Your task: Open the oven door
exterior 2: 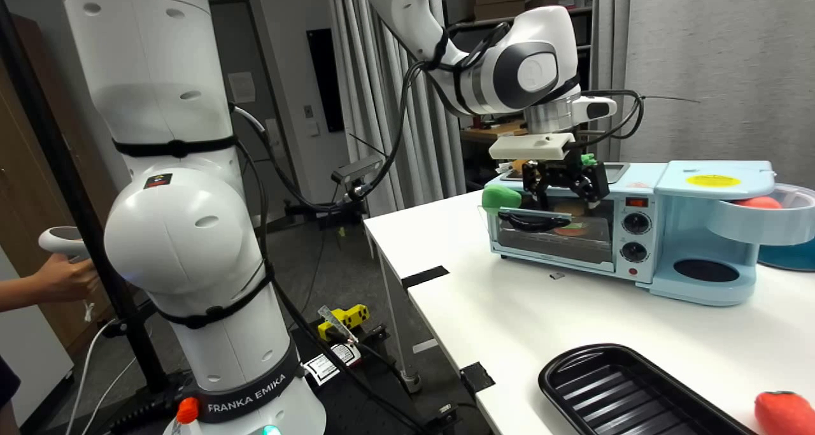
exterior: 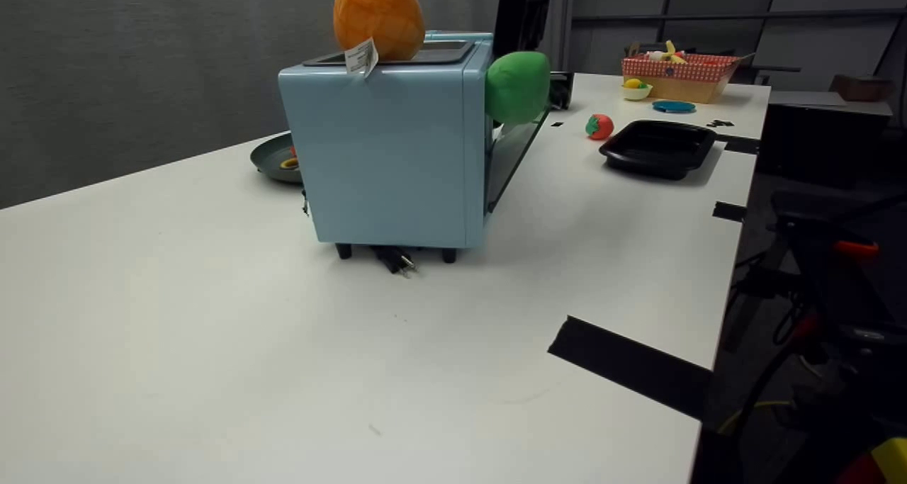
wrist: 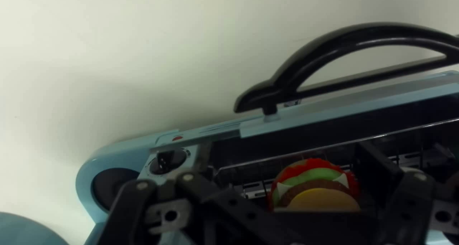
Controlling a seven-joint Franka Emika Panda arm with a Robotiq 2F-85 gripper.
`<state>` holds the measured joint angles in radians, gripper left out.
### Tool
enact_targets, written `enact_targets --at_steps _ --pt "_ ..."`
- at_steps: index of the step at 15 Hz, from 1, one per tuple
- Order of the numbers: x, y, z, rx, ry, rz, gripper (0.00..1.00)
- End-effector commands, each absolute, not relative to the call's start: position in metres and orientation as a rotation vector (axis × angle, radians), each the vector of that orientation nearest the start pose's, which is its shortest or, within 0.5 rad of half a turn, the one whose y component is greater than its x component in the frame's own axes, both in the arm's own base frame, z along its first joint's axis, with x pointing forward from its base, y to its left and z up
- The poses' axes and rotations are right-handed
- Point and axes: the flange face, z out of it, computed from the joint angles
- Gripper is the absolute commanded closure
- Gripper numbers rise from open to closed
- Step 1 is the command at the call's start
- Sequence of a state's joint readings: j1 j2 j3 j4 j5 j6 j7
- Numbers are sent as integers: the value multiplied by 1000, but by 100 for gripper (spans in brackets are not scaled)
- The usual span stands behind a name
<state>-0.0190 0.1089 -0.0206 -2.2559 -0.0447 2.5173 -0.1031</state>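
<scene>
There stands the light-blue, box-shaped oven [exterior: 382,158], upright on short dark feet [exterior: 449,255] on the white table [exterior: 177,328], two black dials [exterior 2: 635,223] stacked on its front. And the rectangular, see-through oven door [exterior: 509,159] is partway open! Lower edge in against the oven, upper edge leaning out from the front, black arched handle [exterior 2: 533,221] set along that outer edge.
</scene>
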Motion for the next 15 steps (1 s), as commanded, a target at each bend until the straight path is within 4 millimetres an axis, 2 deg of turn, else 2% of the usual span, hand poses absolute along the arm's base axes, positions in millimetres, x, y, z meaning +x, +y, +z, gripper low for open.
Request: enact_targets --at_steps 1,7,15 --pt "538 -29 330 -3169 -115 -225 0" --pt "524 -27 310 -3149 -135 -153 0" --pt "507 -36 285 -3126 -99 -68 0"
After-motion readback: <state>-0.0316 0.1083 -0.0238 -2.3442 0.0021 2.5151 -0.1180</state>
